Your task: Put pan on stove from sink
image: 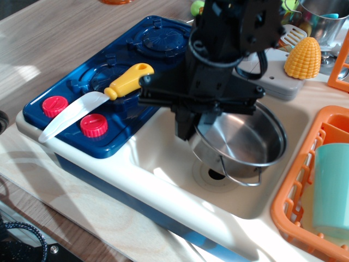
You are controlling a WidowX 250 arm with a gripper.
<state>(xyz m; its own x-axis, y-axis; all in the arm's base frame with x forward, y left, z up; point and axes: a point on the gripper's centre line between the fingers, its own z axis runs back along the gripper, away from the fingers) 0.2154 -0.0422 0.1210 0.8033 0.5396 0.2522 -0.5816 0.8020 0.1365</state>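
The shiny steel pan [245, 143] hangs tilted above the cream sink [163, 150], its near wire handle lowest, and the drain hole [216, 174] shows under it. My black gripper [188, 124] is shut on the pan's left rim and holds it clear of the basin floor. The dark blue stove [117, 82] with two red knobs [94, 125] lies to the left. A toy knife with a yellow handle [128, 80] and white blade lies across its near burner.
An orange dish rack [305, 191] with a teal cup [332, 191] stands at the right. A yellow corn cob [303, 58], a slotted spatula and a steel pot [324, 19] are at the back right. The grey faucet base [275, 82] sits behind the sink.
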